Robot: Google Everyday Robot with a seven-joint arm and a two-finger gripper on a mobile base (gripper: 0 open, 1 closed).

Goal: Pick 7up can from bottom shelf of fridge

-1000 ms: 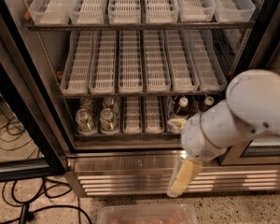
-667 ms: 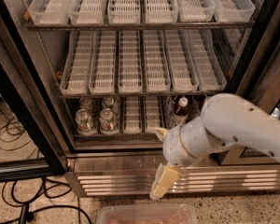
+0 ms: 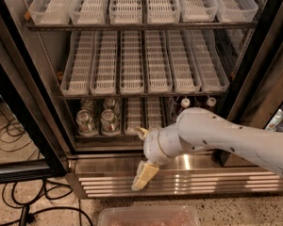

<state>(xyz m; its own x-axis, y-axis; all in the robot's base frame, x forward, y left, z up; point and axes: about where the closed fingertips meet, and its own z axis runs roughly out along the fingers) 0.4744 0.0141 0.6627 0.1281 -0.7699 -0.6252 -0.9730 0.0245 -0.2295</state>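
Below the shelf's front rail, the gripper (image 3: pixel 144 174) hangs in front of the ribbed grille (image 3: pixel 212 180), outside the fridge (image 3: pixel 20 102) and lower than the cans. It is wide open, and it holds nothing that shows. Its arm (image 3: pixel 226 135) reaches in from the right and crosses the right half of the bottom shelf (image 3: pixel 114 136).

The 7up can (image 3: pixel 109 121) stands at the front of the second lane from the left, well apart from the gripper — up and to its left. Another can (image 3: pixel 86 121) stands just beside it, and two more cans (image 3: pixel 100 105) right behind. Labels are too dim to read.

The middle rack (image 3: pixel 141 94) sits close over the can tops, so headroom is low. Two bare white lanes (image 3: pixel 144 113) lie between the cans and the white-capped bottles (image 3: pixel 185 101). A black door frame edges the left side. Cables (image 3: pixel 19 206) trail on the floor at left; a clear tub (image 3: pixel 148 215) sits at the bottom edge.
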